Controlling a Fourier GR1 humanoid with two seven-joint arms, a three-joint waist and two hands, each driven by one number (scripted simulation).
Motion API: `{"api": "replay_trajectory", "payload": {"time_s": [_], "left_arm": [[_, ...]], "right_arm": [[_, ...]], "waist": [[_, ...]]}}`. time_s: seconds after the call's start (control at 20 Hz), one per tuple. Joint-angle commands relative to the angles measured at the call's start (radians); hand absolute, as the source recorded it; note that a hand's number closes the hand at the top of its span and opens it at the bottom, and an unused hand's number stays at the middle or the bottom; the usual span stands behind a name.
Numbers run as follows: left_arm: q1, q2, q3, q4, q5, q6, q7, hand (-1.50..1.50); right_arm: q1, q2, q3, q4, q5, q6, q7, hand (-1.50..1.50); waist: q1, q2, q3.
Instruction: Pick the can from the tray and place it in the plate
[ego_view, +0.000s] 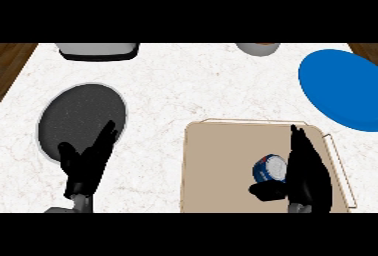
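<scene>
Right hand (306, 172) sits lowest in my view, over the beige tray (221, 170). Its fingers (299, 142) point straight up the frame and its thumb (266, 190) hooks under the can (269, 169); the fingers are not curled round the can, so I judge nothing is gripped yet. That blue and white can stands in the tray's right half, touching or just beside my palm. At lower left my left hand (87, 165) rests open, fingers relaxed, overlapping the edge of a dark grey disc (77, 115) on the white surface (192, 85). At upper right lies the blue plate (339, 90), well apart from the can and holding nothing. By my reading, the task has barely begun: closing on the can, lifting, carrying and placing all remain.
</scene>
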Motion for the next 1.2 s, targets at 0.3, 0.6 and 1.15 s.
{"api": "replay_trajectory", "payload": {"time_s": [0.3,0.6,1.15], "left_arm": [[-0.036,-0.043,-0.002,0.031,-0.042,0.029,0.067,0.00],[-0.010,-0.031,0.031,0.025,-0.040,-0.022,0.045,0.00],[-0.049,-0.054,-0.027,-0.020,-0.066,-0.040,0.058,0.00]], "right_arm": [[-0.040,0.032,0.002,0.149,0.012,0.093,-0.012,1.50],[0.040,-0.026,-0.025,0.141,0.050,0.026,-0.113,1.50],[-0.573,0.050,-0.343,0.562,0.191,-0.121,0.124,1.50]], "waist": [[-0.002,0.006,-0.005],[-0.004,0.005,-0.005],[0.119,0.057,-0.005]]}}
